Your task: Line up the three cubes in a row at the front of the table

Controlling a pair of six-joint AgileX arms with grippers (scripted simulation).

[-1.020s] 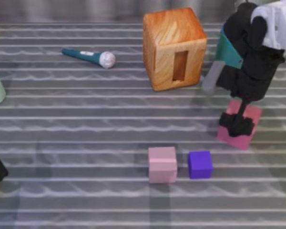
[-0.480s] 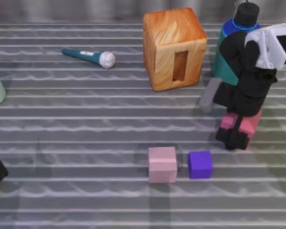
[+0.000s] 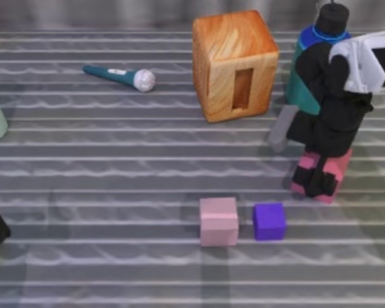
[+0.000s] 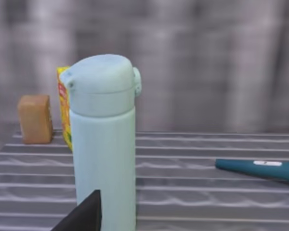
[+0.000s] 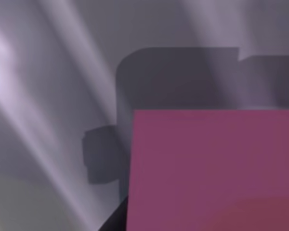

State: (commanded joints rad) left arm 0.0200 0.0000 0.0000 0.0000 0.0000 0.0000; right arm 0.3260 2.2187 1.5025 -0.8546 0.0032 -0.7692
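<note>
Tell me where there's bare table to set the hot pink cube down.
Free: the table left of the pale pink cube and right of the purple cube. Crowded: in front of the teal bottle, where the right gripper holds the hot pink cube.

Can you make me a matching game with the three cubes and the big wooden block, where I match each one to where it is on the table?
Things:
1. hot pink cube
2. pale pink cube
3. purple cube
4. orange wood-grain block

Places:
A. at the back, with a slot in its side
B. under the right gripper
C. at the front, just left of the purple one
D. at the front, between the two pink ones

Pairs: 1-B, 2-C, 3-D, 4-A
</note>
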